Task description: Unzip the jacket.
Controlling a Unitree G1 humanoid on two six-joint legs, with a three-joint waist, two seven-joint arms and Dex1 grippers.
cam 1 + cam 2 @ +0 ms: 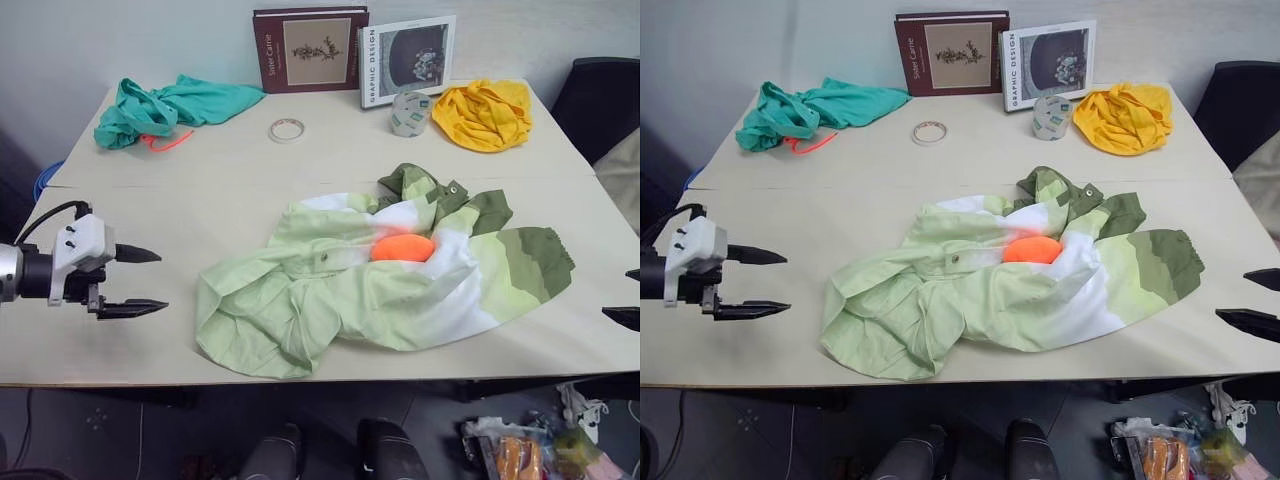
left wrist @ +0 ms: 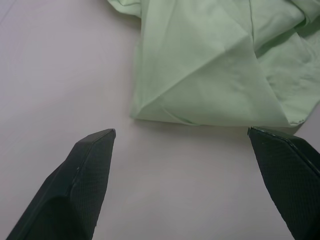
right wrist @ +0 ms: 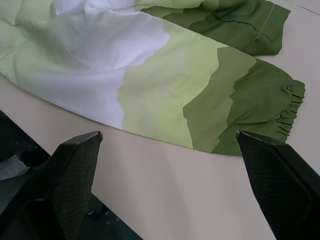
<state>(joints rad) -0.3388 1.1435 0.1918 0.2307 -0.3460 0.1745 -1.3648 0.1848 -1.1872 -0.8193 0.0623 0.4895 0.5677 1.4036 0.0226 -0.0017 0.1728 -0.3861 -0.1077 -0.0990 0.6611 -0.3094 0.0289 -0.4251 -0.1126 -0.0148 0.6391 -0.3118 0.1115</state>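
Left gripper [image 1: 140, 281] hangs released over the bare bench [image 1: 150, 200] at the left edge of the frame, fingers spread, apart from the jacket [image 1: 380, 290]. Right gripper [image 1: 1258, 298] shows at the right edge, also released, empty. Crumpled jacket lies at centre and right of the pale bench, an orange patch [image 1: 403, 247] showing in its folds. Along the back: teal cloth [image 1: 165, 108] upper left, tape ring [image 1: 286, 130], two books [image 1: 310, 48] against the wall, a tape roll [image 1: 409, 113], yellow cloth [image 1: 485, 113] upper right. Left wrist view adds a folded lime corner [image 2: 210, 75] just ahead of the fingers; right wrist view adds the olive gathered cuff [image 3: 287, 100] near the bench edge.
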